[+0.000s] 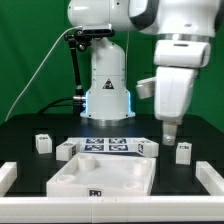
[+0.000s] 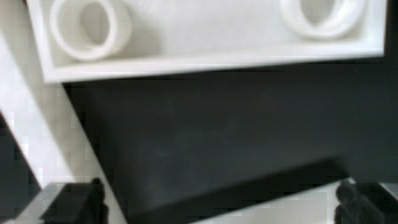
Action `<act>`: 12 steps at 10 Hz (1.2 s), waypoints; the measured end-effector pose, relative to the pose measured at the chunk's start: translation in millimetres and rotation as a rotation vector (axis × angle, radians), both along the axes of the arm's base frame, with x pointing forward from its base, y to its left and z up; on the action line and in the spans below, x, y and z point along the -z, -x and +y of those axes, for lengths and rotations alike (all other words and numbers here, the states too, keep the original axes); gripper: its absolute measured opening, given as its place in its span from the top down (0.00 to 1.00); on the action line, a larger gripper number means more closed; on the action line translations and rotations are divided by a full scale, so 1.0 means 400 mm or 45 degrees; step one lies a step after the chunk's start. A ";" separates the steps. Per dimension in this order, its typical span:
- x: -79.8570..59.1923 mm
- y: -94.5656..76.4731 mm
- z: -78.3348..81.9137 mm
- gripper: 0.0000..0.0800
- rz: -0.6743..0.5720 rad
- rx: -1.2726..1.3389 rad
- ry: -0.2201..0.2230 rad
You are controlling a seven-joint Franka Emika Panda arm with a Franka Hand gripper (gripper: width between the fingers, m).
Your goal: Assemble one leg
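Tray (image 1: 70, 180): flat with a raised rim, near centre; four round sockets (image 2: 86, 25) in its face.
Labels: black-and-white tag (image 1: 95, 190) on the tray's near wall; more across the marker board (image 1: 108, 146).
Leg (image 1: 183, 151): on the table at the exterior view's right of the marker board; upright, long axis vertical.
Gripper (image 1: 170, 136): well above the table beside the Leg, fingers (image 2: 71, 205) spread wide, holding nothing.

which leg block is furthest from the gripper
The leg farthest to the exterior view's left; the others stand nearer the gripper.

Wide gap below the tool (image 1: 170, 131) between white frame walls; bare table (image 1: 28, 160) beside the tray (image 1: 125, 185).
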State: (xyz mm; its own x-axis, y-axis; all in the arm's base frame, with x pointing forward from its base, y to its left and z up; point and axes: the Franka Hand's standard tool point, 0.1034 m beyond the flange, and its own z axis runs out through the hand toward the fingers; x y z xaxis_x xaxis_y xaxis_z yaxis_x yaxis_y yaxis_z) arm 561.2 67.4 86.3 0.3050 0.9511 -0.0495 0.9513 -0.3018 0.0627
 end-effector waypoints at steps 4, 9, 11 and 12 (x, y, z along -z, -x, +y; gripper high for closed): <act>0.009 0.006 -0.019 0.19 0.008 -0.014 0.000; 0.100 0.152 -0.104 0.19 -0.014 -0.113 -0.050; 0.141 0.187 -0.161 0.19 0.014 -0.131 -0.058; 0.151 0.193 -0.173 0.19 0.023 -0.118 -0.061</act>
State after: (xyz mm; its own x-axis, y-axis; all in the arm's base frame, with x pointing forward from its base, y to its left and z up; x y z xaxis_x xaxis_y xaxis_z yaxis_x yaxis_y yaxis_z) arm 483.9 -2.0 25.8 0.2152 0.9765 -0.0084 0.9761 -0.2149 0.0327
